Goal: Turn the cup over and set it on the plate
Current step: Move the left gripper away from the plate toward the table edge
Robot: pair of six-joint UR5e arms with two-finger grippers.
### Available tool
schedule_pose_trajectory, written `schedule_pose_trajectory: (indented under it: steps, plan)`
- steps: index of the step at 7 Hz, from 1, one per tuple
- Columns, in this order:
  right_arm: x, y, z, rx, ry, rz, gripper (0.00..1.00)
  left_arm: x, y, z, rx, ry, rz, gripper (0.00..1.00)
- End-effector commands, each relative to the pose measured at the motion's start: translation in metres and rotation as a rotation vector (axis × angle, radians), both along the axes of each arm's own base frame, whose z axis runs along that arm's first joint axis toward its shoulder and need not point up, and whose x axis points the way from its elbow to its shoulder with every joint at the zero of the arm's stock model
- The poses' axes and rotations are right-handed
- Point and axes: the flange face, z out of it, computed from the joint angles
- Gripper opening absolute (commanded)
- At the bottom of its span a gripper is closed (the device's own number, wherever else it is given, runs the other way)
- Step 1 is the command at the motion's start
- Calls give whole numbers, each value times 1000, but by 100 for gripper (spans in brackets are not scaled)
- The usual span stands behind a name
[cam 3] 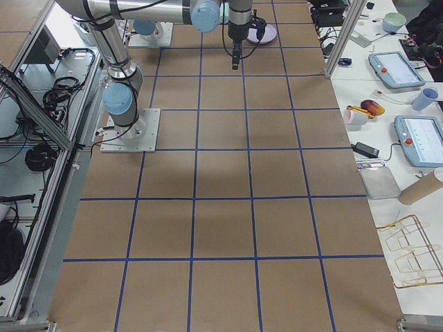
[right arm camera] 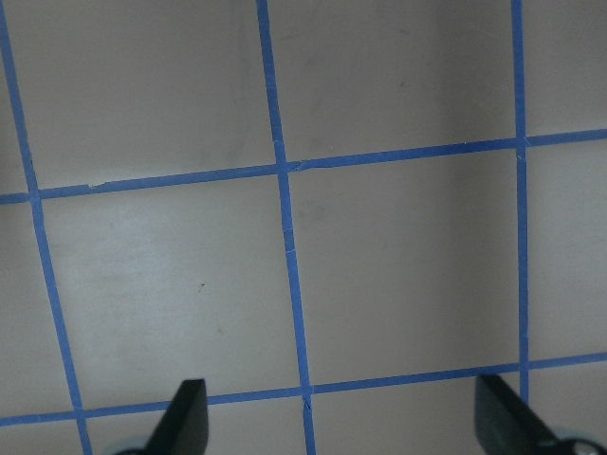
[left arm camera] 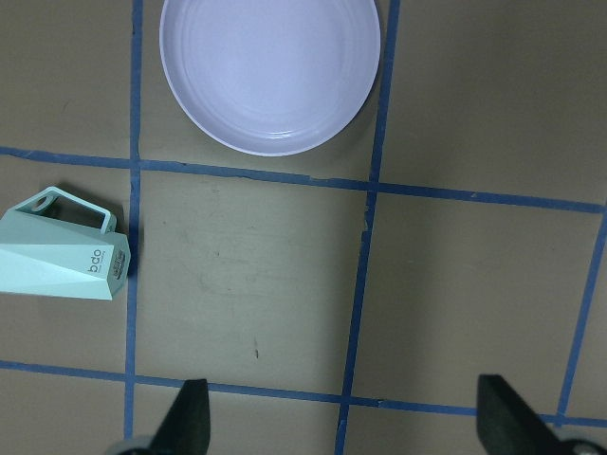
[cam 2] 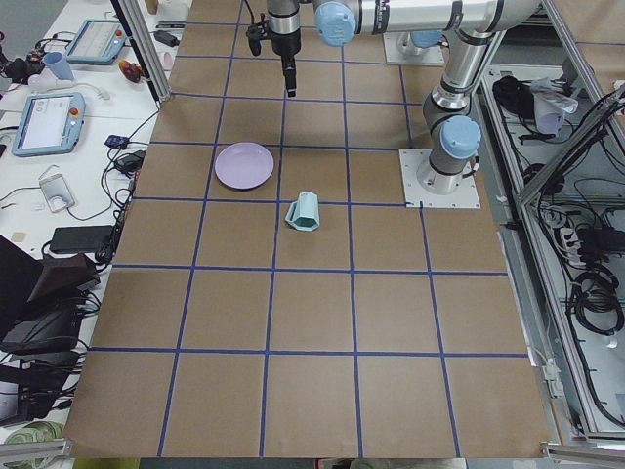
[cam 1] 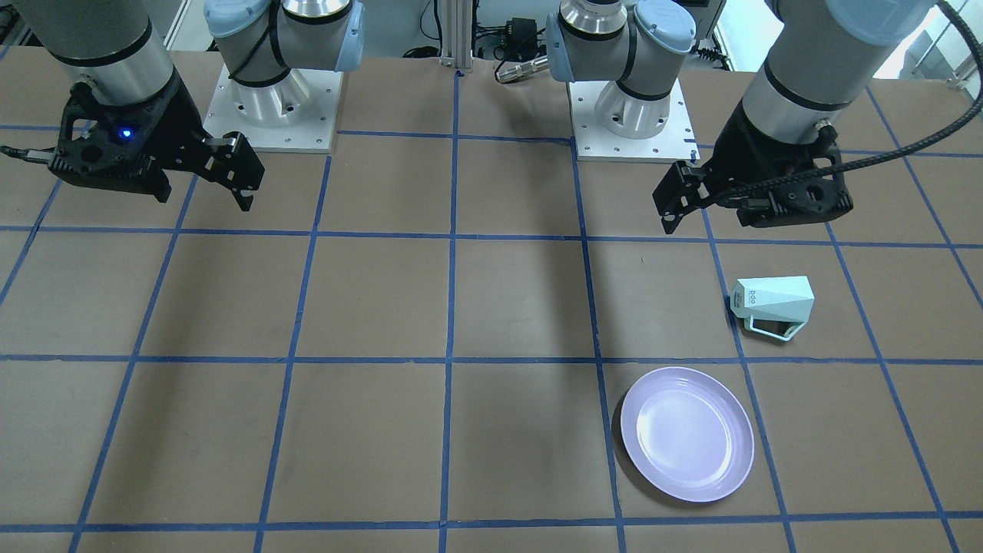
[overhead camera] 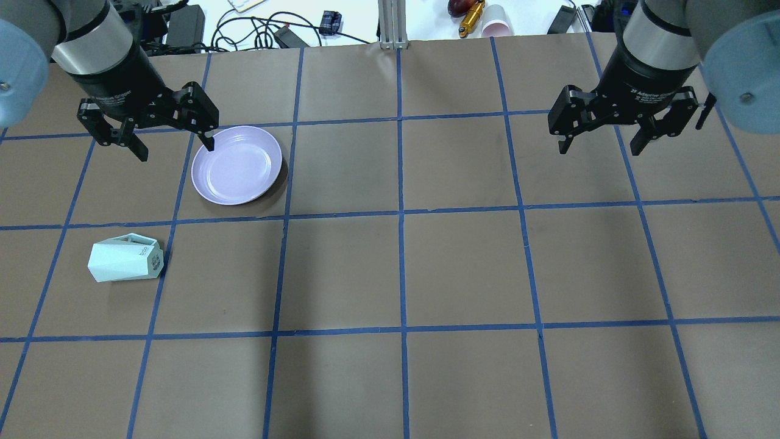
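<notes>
The mint-green faceted cup [overhead camera: 125,259] lies on its side on the brown table, its base with the printed mark toward the table's middle. It also shows in the front view [cam 1: 772,306] and the left wrist view [left arm camera: 62,261]. The lavender plate [overhead camera: 236,164] lies flat and empty beyond the cup, about one grid square away; it also shows in the front view [cam 1: 687,434] and the left wrist view [left arm camera: 270,71]. My left gripper [overhead camera: 175,149] is open and empty, raised above the table beside the plate's left edge. My right gripper [overhead camera: 600,149] is open and empty, raised over the far right of the table.
Blue tape lines divide the table [overhead camera: 402,268] into squares. The two arm bases [cam 1: 273,100] [cam 1: 633,100] stand at the robot's edge. Cables and small items [overhead camera: 475,18] lie beyond the far edge.
</notes>
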Motion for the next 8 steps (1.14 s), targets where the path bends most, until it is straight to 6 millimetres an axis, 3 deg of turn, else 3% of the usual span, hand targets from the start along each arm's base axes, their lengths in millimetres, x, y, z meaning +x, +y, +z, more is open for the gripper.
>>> schedule_pose_trajectory:
  steps: [1,4,8]
  plan:
    - [0,0,0,0,0,0,100,23,-2,-3,6,-1,5,100]
    - [0,0,0,0,0,0,100,79,-6,-24,36,26,40,100]
    - [0,0,0,0,0,0,100,192,-2,-41,29,103,-26,100]
